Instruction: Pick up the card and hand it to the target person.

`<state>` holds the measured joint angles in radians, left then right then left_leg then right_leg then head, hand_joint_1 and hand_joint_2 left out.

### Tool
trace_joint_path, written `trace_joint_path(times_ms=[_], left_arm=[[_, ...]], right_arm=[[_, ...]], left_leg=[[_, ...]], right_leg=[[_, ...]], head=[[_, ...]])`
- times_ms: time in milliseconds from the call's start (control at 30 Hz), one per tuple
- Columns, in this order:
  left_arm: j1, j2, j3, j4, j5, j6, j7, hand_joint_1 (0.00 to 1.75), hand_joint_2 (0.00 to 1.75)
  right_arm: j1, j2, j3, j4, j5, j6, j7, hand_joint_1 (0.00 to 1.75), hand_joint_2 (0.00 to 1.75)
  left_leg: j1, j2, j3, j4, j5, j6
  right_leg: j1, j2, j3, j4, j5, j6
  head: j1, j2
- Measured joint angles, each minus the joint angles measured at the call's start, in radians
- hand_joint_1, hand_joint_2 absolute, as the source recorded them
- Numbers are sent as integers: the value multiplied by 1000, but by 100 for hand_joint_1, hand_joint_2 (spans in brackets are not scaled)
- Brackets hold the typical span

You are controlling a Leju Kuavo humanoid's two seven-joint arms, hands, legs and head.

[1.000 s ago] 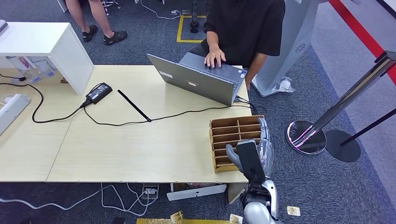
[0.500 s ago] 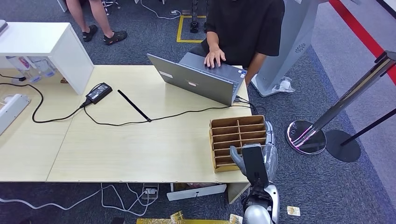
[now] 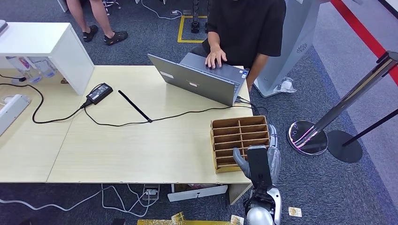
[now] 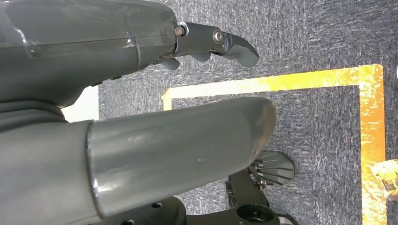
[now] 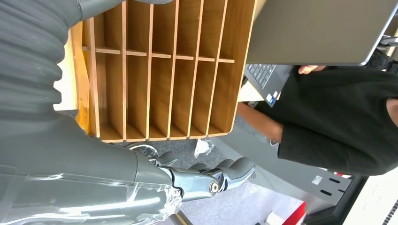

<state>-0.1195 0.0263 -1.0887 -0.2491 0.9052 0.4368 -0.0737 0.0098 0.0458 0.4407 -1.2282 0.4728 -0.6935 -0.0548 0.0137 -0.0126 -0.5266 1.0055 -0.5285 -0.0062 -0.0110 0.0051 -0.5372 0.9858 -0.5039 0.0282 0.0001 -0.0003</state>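
A wooden slotted box stands at the table's front right corner. In the right wrist view the box has bare slots, with no card that I can make out. My right hand hangs at the box's right side, just off the table edge. Its fingers are stretched out apart from the thumb and hold nothing. My left hand hangs over carpet with its fingers apart and nothing in them. A person in a black shirt sits behind the table, one hand on a laptop.
On the table lie a black cable, a power brick and a thin black stick. A white cabinet stands at the far left. A barrier post with a round base stands on the right. Another person's legs are at the back.
My right hand has drawn back a little along the box's right side, toward my body. The person, laptop and box have not moved.
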Motion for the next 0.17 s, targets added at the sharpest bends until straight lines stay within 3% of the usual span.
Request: trace_joint_path(times_ms=[167], left_arm=[[0, 0, 0, 0, 0, 0, 0, 0, 0]], right_arm=[[3, 0, -5, 0, 1, 0, 1, 0, 175]], left_leg=[[0, 0, 0, 0, 0, 0]], right_leg=[[0, 0, 0, 0, 0, 0]], head=[[0, 0]])
